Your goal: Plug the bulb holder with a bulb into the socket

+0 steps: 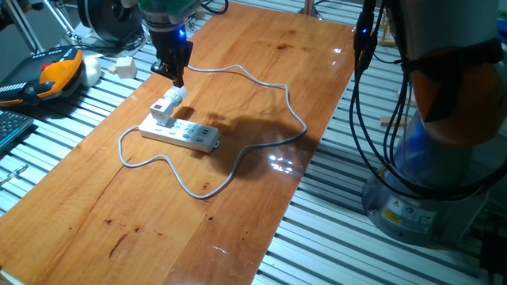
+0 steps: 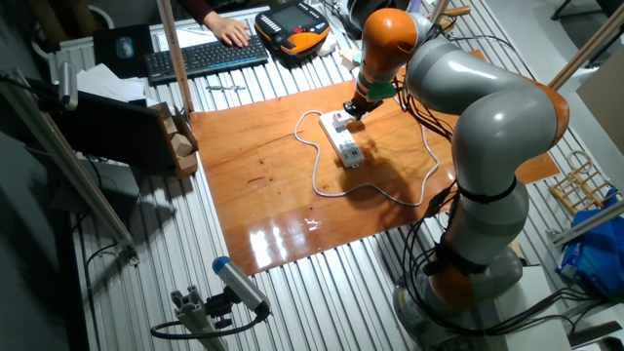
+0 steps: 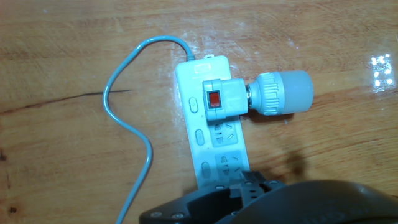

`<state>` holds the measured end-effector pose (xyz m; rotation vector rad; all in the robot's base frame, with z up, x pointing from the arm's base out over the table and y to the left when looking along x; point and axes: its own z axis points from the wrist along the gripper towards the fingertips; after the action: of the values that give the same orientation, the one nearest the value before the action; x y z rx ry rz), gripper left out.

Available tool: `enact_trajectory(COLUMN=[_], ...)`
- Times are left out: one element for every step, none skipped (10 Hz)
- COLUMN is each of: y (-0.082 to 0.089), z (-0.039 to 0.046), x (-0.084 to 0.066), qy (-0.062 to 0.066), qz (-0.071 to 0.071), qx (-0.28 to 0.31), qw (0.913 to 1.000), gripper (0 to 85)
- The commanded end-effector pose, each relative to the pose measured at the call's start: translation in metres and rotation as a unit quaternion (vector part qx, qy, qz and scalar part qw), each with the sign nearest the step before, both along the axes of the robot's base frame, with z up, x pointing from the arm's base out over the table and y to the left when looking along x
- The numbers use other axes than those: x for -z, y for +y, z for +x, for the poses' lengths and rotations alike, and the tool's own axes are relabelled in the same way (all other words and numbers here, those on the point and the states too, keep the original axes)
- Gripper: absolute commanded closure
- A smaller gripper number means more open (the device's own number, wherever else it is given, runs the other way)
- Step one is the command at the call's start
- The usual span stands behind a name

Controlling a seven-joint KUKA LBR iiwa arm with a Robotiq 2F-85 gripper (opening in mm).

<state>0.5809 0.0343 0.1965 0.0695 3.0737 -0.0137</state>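
Bulb holder point(image 3: 222, 99) sat plugged into the socket point(image 3: 214, 134) at its cable end, bulb point(image 3: 281, 93) jutting sideways. Gripper point(image 1: 176, 77) hovered just above it; it was fully shut.

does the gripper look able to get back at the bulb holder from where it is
Probably yes: the gripper hangs just above the bulb holder, which sits on the socket, with nothing between them.

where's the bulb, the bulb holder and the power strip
bulb point(image 3: 283, 93): hand view, its ribbed collar.
bulb holder point(image 3: 231, 99): hand view, white body beside the red mark.
power strip point(image 3: 225, 163): hand view, its outlet face.
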Motion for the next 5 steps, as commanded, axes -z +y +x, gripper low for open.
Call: enact_trajectory(y=[0.0000,0.0002,0.0006,0.0010,0.0011], z=[0.0000,0.0001,-0.0001,-0.0004,-0.0004], x=[0.0001,0.0005,0.0009,0.0012,0.0012], qy=[-0.001,-0.001,-0.002,-0.004,-0.004], qz=[0.000,0.001,0.001,0.001,0.000], qx=[0.001,0.001,0.001,0.001,0.002], qw=[1.0000,1.0000,1.0000,1.0000,1.0000], gripper=[85.0,85.0,85.0,85.0,85.0])
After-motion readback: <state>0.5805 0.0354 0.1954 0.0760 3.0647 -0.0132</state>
